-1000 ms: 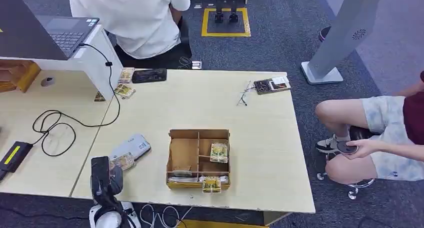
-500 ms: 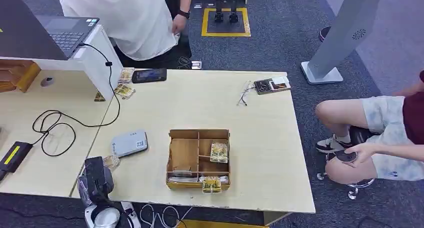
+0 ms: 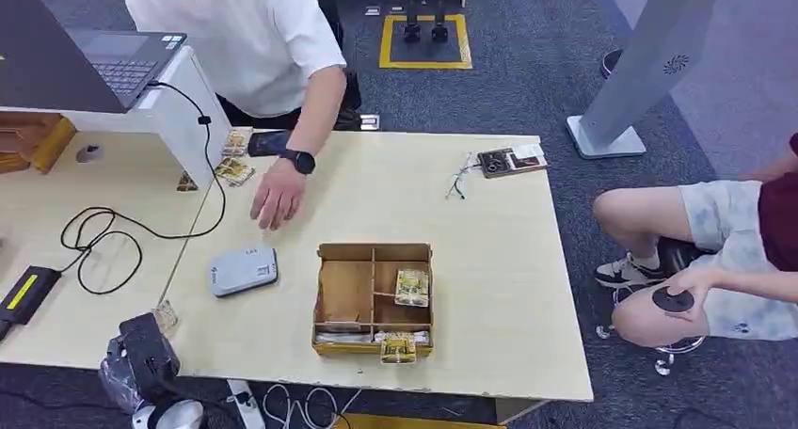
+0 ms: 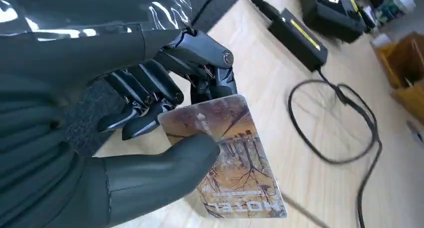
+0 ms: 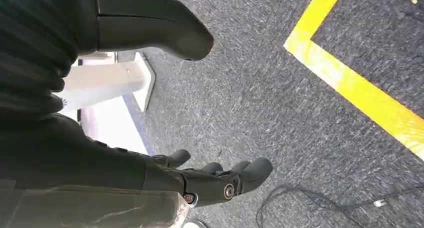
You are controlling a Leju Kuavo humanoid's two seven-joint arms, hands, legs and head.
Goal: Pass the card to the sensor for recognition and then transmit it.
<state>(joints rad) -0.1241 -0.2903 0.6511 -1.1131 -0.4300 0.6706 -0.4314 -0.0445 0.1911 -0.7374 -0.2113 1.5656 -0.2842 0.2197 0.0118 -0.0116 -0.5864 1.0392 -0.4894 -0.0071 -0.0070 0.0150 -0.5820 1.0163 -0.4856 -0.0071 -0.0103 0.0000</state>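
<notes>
The left robot hand (image 4: 150,138) pinches a glossy card printed with autumn trees (image 4: 230,163) between its thumb and dark fingers, above the near left edge of the pale wooden surface (image 3: 489,222). In the head view that robot hand (image 3: 146,354) sits at the near edge, the card (image 3: 167,314) just beyond it. The grey rounded card sensor (image 3: 243,270) lies farther in, left of the open brown cardboard divided box (image 3: 374,300). One similar printed card (image 3: 411,287) stands in the box's right middle compartment, another (image 3: 398,346) in its near strip. A person's hand (image 3: 278,196) rests on the surface beyond the sensor. The right robot hand (image 5: 200,180) hangs over grey carpet, fingers apart and holding nothing.
</notes>
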